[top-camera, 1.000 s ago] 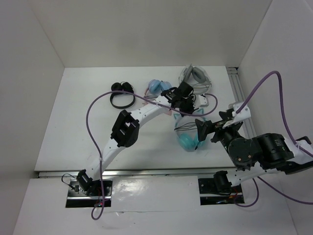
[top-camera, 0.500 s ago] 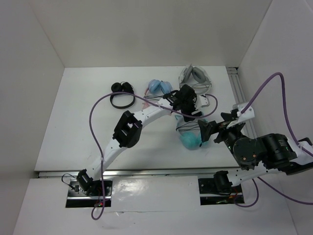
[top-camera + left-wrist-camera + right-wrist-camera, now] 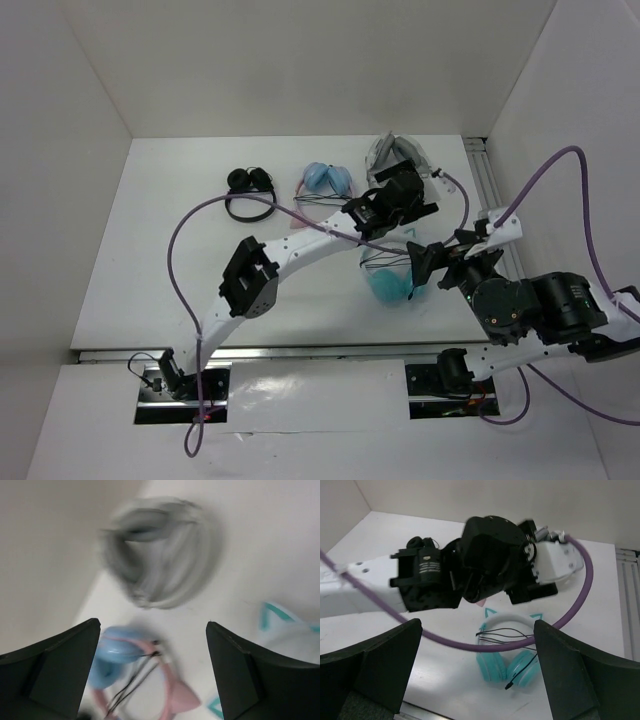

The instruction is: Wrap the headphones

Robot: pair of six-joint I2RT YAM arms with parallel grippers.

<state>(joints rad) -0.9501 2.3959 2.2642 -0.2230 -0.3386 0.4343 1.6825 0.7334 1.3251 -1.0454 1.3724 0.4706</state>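
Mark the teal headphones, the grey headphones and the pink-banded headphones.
teal headphones (image 3: 491,666), right wrist view, on one teal ear cup.
grey headphones (image 3: 160,560), left wrist view, on the blurred middle.
pink-banded headphones (image 3: 116,652), left wrist view, on the light-blue ear cup.

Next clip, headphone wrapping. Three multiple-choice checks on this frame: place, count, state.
1. The teal headphones lie: A) held in the air B) on the table before the right gripper C) off the table.
2. Headphone pairs on the table: A) two B) three C) four.
3. The right gripper is: A) open B) shut on the headphones C) shut, empty.
B: the right wrist view shows them flat on the table. C: black pair, pink-banded pair, grey pair, teal. A: fingers wide apart, nothing between.
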